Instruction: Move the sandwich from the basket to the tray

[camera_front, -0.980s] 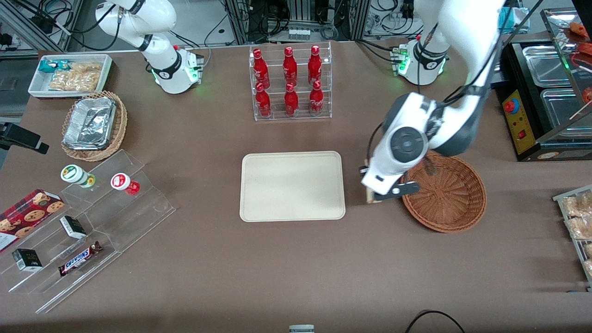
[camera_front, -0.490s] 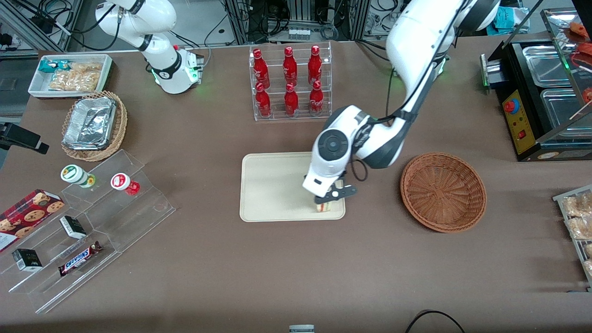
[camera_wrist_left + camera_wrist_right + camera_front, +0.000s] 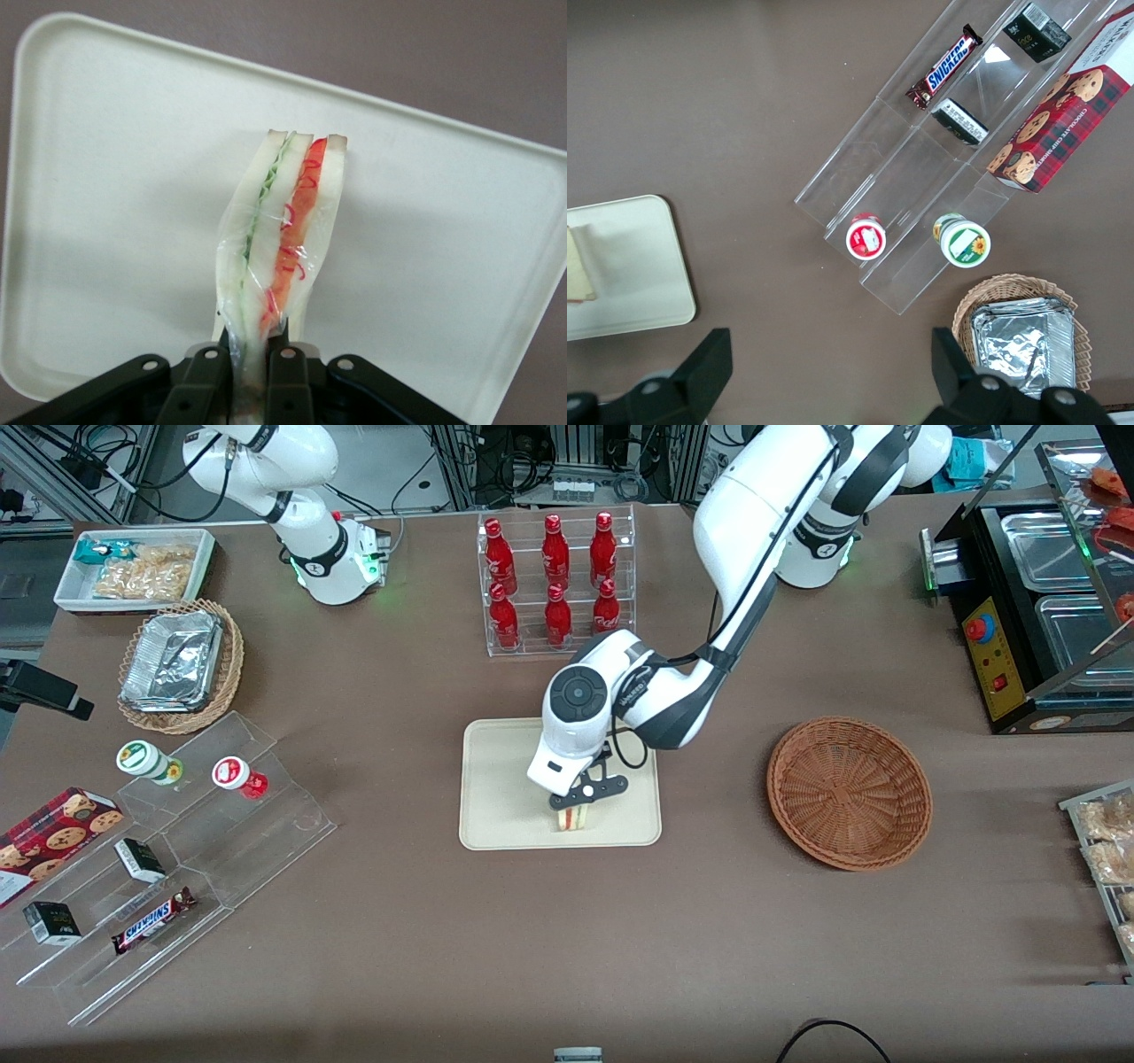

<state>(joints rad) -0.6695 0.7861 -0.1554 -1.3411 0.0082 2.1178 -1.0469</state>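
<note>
Two fingers (image 3: 285, 350) of the gripper (image 3: 578, 804) pinch the wrapped sandwich (image 3: 282, 257) over the tray (image 3: 505, 779); basket (image 3: 849, 792) empty; wrist view alone shows the wrap.

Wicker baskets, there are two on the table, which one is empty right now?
The darker round basket toward the working arm's end; the lighter one holds a foil container. The gripper holds the sandwich over the tray.

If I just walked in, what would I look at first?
Probably the gripper shut on the sandwich, holding it over the cream tray in the middle of the table. After that, the red bottles in their clear rack farther from the camera, and the empty brown basket beside the tray.
</note>
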